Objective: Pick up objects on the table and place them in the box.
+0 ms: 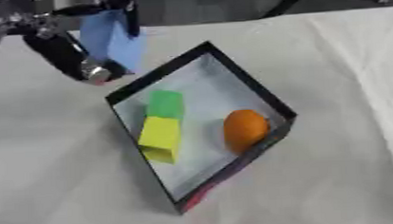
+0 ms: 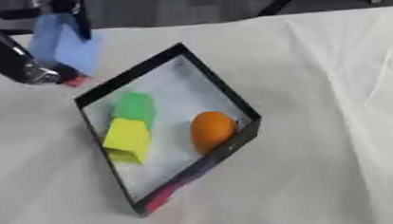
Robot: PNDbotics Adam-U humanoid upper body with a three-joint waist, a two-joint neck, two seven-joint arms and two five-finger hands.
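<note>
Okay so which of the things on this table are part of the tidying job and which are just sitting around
Part of the job:
- blue object, held up in the left hand, beyond the box's far left corner
- box
- green block, yellow block and orange object, all in the box

Just there:
- white table cover
- small red thing by the hand; cannot identify it

Black-walled box (image 1: 250, 85), green block (image 1: 165, 104), yellow block (image 1: 160, 136), orange ball (image 1: 245, 129), blue piece (image 1: 112, 39)

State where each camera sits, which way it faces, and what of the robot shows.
Left eye view: in the head, looking down at the box; the left hand holds a blue object at upper left.
Right eye view: beside it, same downward look, scene shifted leftward.
Shared: green block, yellow block, orange object inside the box.
</note>
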